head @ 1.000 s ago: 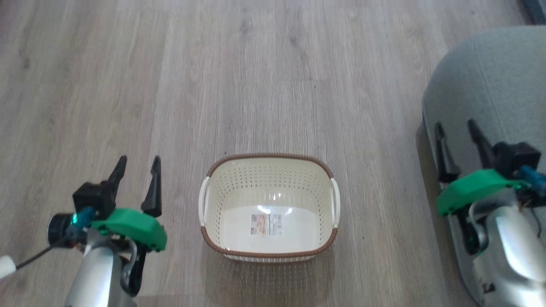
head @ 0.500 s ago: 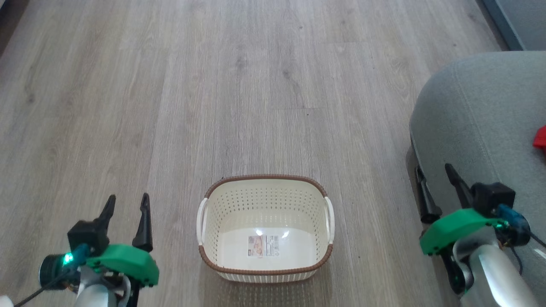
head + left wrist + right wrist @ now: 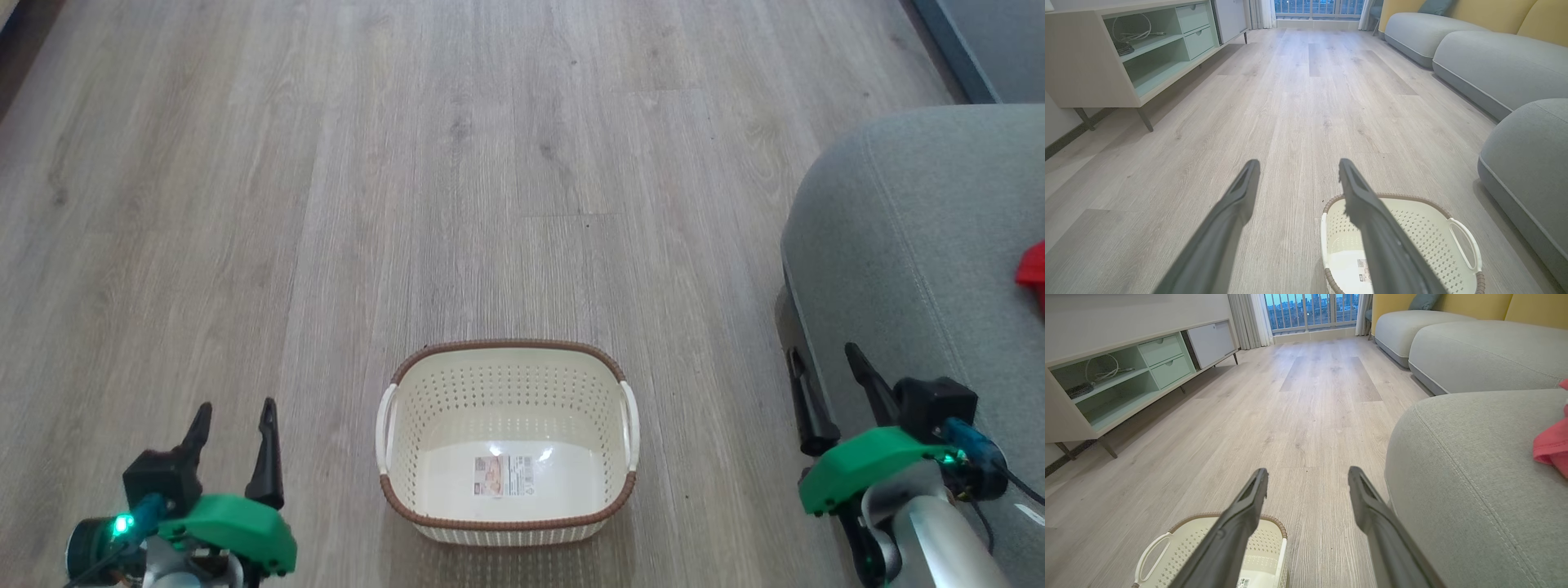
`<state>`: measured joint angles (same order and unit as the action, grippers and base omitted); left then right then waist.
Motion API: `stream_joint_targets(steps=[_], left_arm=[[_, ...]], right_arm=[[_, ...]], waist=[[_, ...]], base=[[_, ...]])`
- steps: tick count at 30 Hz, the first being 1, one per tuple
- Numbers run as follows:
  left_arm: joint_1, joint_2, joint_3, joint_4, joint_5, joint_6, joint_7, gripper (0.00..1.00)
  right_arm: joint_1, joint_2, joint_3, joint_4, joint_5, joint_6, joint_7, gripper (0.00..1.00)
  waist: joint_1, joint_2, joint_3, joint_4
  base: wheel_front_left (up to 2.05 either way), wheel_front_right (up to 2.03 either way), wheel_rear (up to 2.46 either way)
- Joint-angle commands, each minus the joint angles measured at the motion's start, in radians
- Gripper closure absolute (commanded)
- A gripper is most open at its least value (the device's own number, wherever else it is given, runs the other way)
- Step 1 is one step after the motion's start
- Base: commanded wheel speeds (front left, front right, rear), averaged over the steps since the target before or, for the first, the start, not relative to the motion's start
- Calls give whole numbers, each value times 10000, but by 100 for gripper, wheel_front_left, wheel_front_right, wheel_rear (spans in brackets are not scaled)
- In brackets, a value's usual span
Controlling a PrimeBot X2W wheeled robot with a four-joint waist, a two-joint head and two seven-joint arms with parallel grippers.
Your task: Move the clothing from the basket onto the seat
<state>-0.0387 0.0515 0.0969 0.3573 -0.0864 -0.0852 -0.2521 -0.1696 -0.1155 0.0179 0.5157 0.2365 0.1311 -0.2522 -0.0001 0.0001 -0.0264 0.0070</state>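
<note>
- Head view framing has shifted over the last second: the basket (image 3: 506, 388) now sits lower in frame and more of the seat (image 3: 906, 237) is exposed at the right. Treat this as camera motion, not as movement of the basket.
- Result of the shift: a corner of the clothing (image 3: 1033, 273), bright red, now shows at the right edge, lying on the seat cushion. A second ago it was outside the frame.
- Basket condition: empty, as it was a second ago. Only the label (image 3: 506, 475) shows on its bottom. The basket stands on the floor (image 3: 408, 163), near the seat but apart from it.
- Left gripper (image 3: 234, 404): fingers spread apart with nothing between them, positioned to the left of the basket over bare floor. The spread is the same as a second ago.
- Right gripper (image 3: 823, 351): fingers spread apart with nothing between them, positioned alongside the seat's edge and well short of the clothing. The spread is likewise unchanged.
- Right wrist view confirms that red fabric rests on top of the cushion at the far right. How much of it lies beyond the frame cannot be determined.
- Assessment: the basket is empty, the garment is on the seat and both grippers are released, so the transfer is still to be done. A pick is still indicated, and the arms are moving slowly.
</note>
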Motion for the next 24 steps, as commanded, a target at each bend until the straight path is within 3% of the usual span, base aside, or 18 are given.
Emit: stream_joint_targets(steps=[1,4,5,10,24], left_arm=[[-328,38,334,-383,70,-23,-97,0],[-345,26,323,-416,39,-94,-97,0],[-3,-17,0,-17,-7,-83,4,100],[150,-62,48,535,-193,-90,150,100],[80,-57,37,324,-1926,-131,539,100]], right_arm=[[-246,33,160,-351,-71,-4,-95,0],[-274,42,131,-343,-95,-4,-95,0],[-1,35,-62,36,-6,0,3,100],[215,134,-99,504,179,0,110,100],[280,193,-225,118,1728,0,505,100]], waist=[[1,-1,13,10],[1,-1,22,32],[1,-1,23,29],[1,-1,27,27],[1,-1,57,16]], base=[[0,0,0],[0,0,0],[0,0,0],[0,0,0],[0,0,0]])
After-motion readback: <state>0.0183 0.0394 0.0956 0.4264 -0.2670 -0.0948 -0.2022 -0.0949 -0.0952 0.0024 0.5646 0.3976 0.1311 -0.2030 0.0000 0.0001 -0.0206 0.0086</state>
